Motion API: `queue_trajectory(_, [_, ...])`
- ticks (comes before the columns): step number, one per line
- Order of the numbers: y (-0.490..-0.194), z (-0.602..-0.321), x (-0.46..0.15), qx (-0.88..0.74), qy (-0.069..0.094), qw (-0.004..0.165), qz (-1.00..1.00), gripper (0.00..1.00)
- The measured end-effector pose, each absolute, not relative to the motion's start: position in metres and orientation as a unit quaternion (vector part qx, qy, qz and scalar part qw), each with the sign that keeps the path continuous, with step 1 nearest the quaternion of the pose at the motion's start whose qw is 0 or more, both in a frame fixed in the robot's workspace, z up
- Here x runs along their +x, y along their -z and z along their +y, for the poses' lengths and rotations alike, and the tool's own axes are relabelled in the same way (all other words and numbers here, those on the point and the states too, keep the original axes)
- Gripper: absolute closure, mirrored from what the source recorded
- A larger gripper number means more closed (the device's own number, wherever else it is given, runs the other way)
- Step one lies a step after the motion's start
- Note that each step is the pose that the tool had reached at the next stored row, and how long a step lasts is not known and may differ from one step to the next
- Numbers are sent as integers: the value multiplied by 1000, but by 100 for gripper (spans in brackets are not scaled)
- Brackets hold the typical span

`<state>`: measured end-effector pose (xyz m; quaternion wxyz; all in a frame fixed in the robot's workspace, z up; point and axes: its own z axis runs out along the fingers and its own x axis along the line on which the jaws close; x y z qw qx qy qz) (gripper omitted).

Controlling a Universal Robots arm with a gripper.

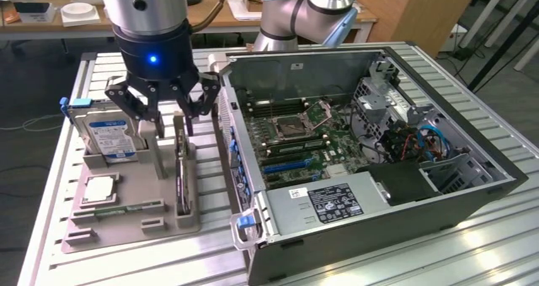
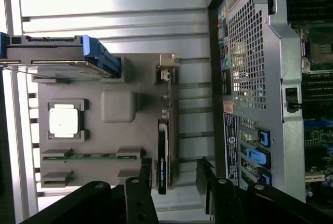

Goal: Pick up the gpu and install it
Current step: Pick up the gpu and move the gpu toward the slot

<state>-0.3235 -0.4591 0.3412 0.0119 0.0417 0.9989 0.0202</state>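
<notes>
The gpu [image 1: 182, 172] is a thin dark card standing on edge in a slot of the grey holder tray [image 1: 118, 235], on the tray's side nearest the computer case [image 1: 471, 178]. My gripper [image 1: 168, 106] hangs open just above the card's far end, nothing between its fingers. In the wrist view the gpu [image 2: 163, 151] runs along the tray [image 2: 136, 130] edge with its pale bracket [image 2: 166, 73] at one end. The gripper [image 2: 176, 174] fingers straddle the line of the card's dark end. The case lies open, its motherboard [image 1: 295, 134] exposed.
A silver hard drive [image 1: 105, 134] with a blue-white label stands upright in the tray beside the gripper. A square processor [image 1: 100, 188] and a green memory stick [image 1: 126, 208] lie in the tray. The case's rear wall [image 2: 250, 78] is close to the gpu slot. The arm's base [image 1: 303, 14] stands behind the case.
</notes>
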Motion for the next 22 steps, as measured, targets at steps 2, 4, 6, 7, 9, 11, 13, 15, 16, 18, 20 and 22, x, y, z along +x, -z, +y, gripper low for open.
queue_trajectory(2, [-340,-460,-323,42,-20,12,999,53])
queue_trajectory(4, [-338,-460,-324,42,-20,12,999,53])
queue_trajectory(6, [-336,-460,-324,42,-20,12,999,53])
queue_trajectory(7, [-336,-460,-324,42,-20,12,999,53])
queue_trajectory(9, [-334,-460,-323,42,-20,12,999,53])
queue_trajectory(11, [-332,-461,-324,42,-20,12,999,53])
queue_trajectory(13, [-330,-461,-324,42,-20,12,999,53])
queue_trajectory(15, [-329,-461,-323,42,-20,12,999,53])
queue_trajectory(16, [-328,-461,-324,42,-20,12,999,53])
queue_trajectory(18, [-326,-461,-323,42,-20,12,999,53])
queue_trajectory(20, [-325,-461,-324,42,-20,12,999,53])
queue_trajectory(22, [-323,-462,-323,42,-20,12,999,53])
